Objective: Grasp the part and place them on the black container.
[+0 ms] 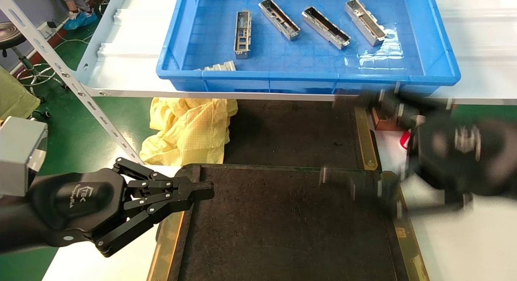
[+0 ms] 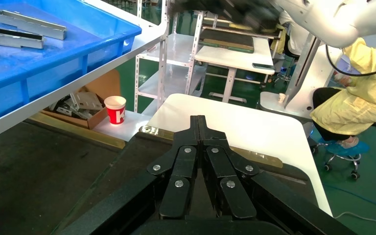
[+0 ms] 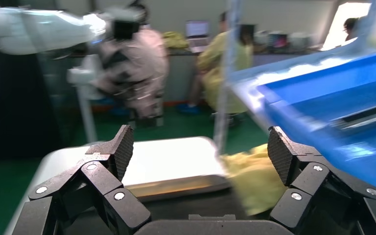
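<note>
Right end effector (image 1: 398,160) smeared by motion blur over the right edge of the black container (image 1: 282,224), between that tray and the blue crate (image 1: 444,63) on the raised shelf. In the right wrist view its fingers (image 3: 120,149) stand wide apart with nothing between the pads. No part in hand.

Left end effector (image 1: 204,190) parked at the container's left back corner, fingers pressed together, empty; left wrist view confirms the tips meeting.

Parts: four silver-grey channel housings lie on the crate floor, well apart from one another, and a fifth piece (image 1: 220,66) sits against the near wall. The rightmost part (image 1: 365,16) lies diagonal, nearest the right arm's side. The container's felt surface carries no parts in what shows.

Also present: a crumpled yellow cloth (image 1: 188,129) on the lower dark mat behind the container, and a red paper cup (image 2: 115,108) off to the side.

Step, as I read it: reach phase, the right arm headed for a pick in the crate; nothing delivered so far.

Next move calls for: clearing the crate's near wall, descending with the fingers across a housing's narrow width, aligned to its diagonal lie. Thin walls and cutouts suggest a centred pinch to avoid tipping.
</note>
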